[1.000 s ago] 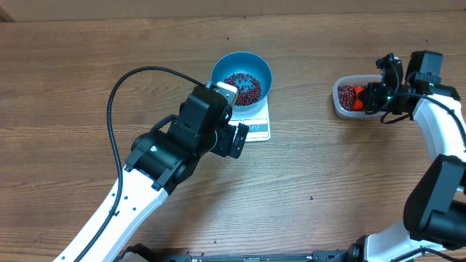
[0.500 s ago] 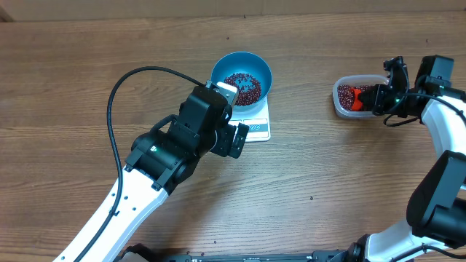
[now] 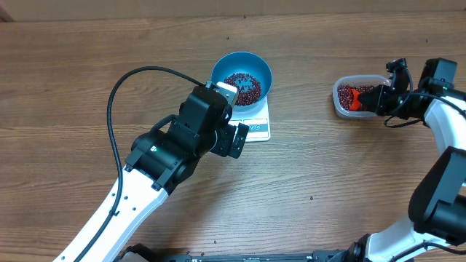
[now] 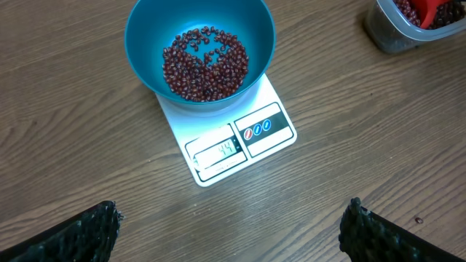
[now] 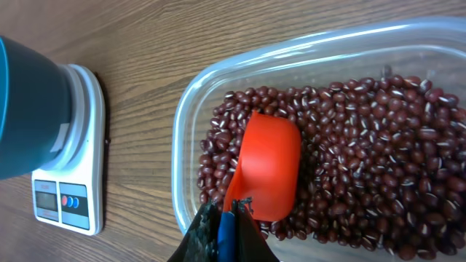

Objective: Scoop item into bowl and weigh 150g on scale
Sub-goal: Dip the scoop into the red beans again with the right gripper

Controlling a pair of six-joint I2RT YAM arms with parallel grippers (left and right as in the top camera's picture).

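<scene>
Right wrist view: my right gripper [image 5: 222, 227] is pinched tight on the handle of the orange scoop [image 5: 268, 164]. The scoop's cup lies in the beans [image 5: 364, 145] at the end of the clear container [image 5: 180, 167] nearest the scale [image 5: 73, 164]. No beans show on the cup's upturned face.

Key relation: the scoop's long axis runs from my fingertips out to the cup, roughly along the line toward the scale. The container sits well apart from the scale, to its right. My judgement is that a loaded scoop must travel forward toward the scale, held level, roughly along its own axis.

On the back part of the scale stands the bowl [image 4: 200, 44], with a shallow layer of beans in its bottom. The display [image 4: 218, 151] on the scale's front edge appears to read 44, which I judge well short of target.

My left gripper [image 4: 229, 225] hovers over the scale's front, its fingers [image 4: 84, 236] spread wide and holding nothing. That arm is nearer the scale, but the scooping belongs to the right.
</scene>
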